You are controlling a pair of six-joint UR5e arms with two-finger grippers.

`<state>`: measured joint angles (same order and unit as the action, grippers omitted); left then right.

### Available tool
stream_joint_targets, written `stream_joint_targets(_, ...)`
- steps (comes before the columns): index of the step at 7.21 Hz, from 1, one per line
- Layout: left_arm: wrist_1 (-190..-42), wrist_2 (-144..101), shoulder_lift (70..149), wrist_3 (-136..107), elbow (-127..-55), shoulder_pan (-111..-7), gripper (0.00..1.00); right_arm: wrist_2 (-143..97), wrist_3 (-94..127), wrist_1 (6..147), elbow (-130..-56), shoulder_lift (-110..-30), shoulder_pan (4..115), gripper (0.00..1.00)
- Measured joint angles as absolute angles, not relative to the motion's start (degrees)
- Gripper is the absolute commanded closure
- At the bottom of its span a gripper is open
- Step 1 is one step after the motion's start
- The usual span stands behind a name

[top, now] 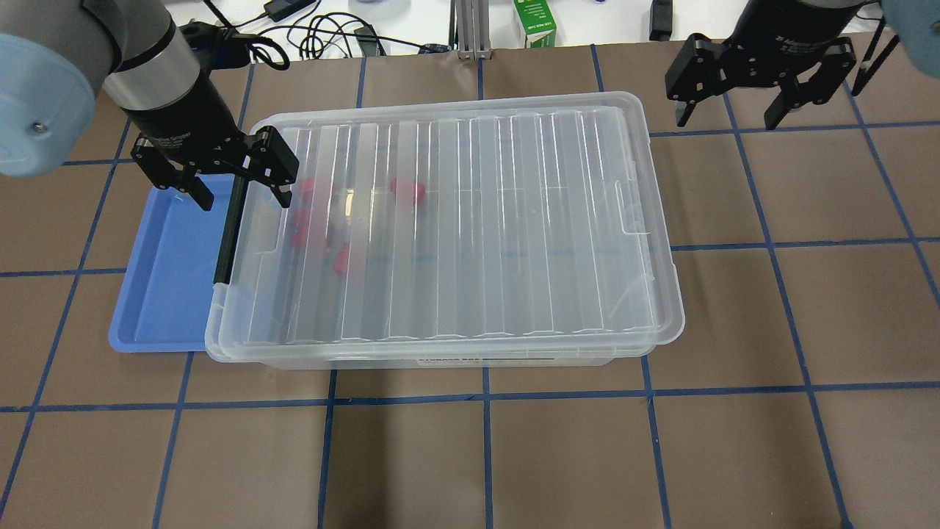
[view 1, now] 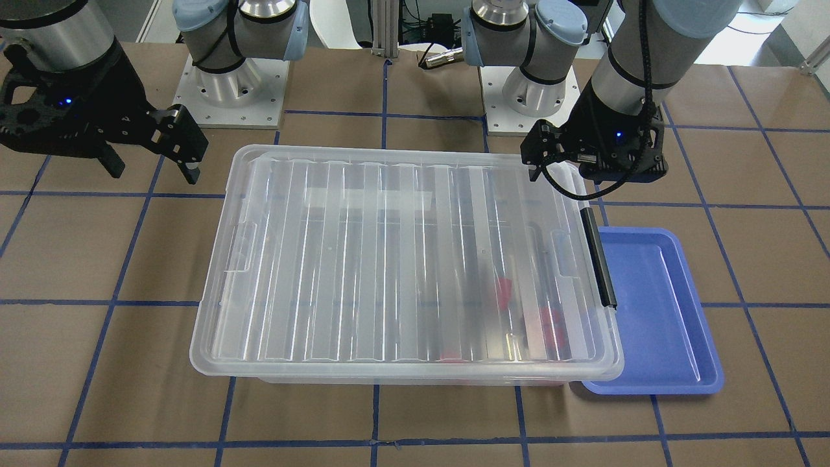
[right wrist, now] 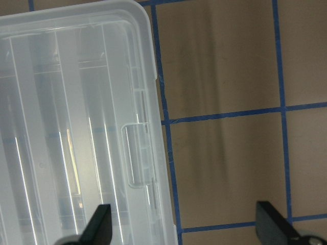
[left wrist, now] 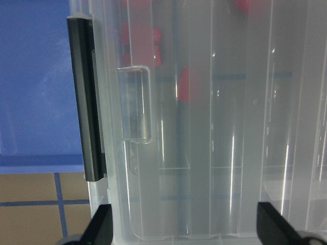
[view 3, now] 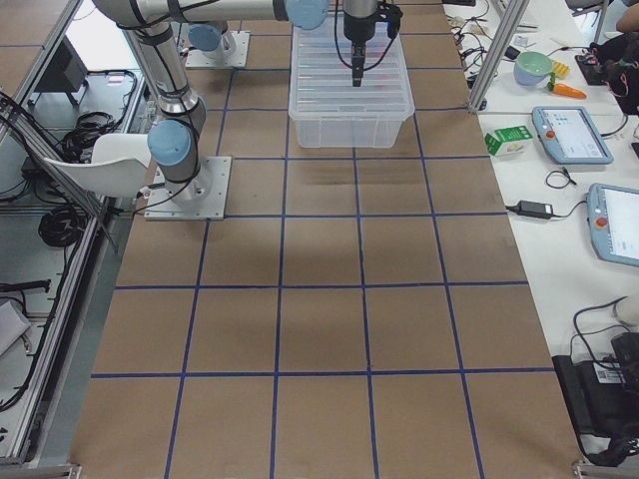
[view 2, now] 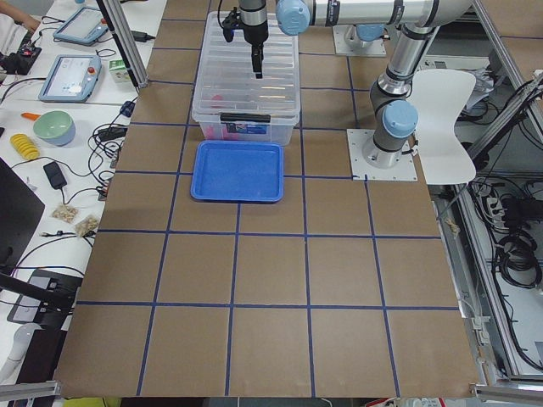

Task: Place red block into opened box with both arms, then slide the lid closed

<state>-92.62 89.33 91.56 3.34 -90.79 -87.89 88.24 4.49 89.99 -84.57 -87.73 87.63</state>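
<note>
The lid (top: 477, 220) looks all but home over the box (top: 440, 360), so I read this as the tail of the closing slide, or the check that it sits true. To do it well, I want a fingertip flat against the lid's short edge or in the recess (left wrist: 135, 104) at this end. I push straight along the long side and keep both long edges level so the ridged sheet doesn't skew or ride up on the rim. I'd go lightly, since clear plastic like this probably flexes, and a hard shove could move the whole box across the table (top: 771, 441) instead of the lid. I also want to stay clear of the black bar (top: 229, 235).

My left gripper (top: 244, 200) is spread wide and holds nothing. It hangs over the box's left end, with one finger on the blue tray (top: 161, 279) side of the bar and the other over the lid. As far as I can tell it isn't touching.

The red block (top: 409, 191) is inside the box, under the lid. It lies past that claw toward the box's middle, and more red pieces sit nearer the bar.

My right gripper (top: 727, 119) is also spread and empty. It is off the far right corner over bare table, well apart from the block.
</note>
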Motion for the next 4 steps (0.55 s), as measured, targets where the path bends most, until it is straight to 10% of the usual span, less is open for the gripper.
stream_joint_targets(4,-92.62,89.30,91.65,3.34,-90.85,-87.89,0.00,87.76,6.67,89.68,-85.10,-87.29,90.67,0.00)
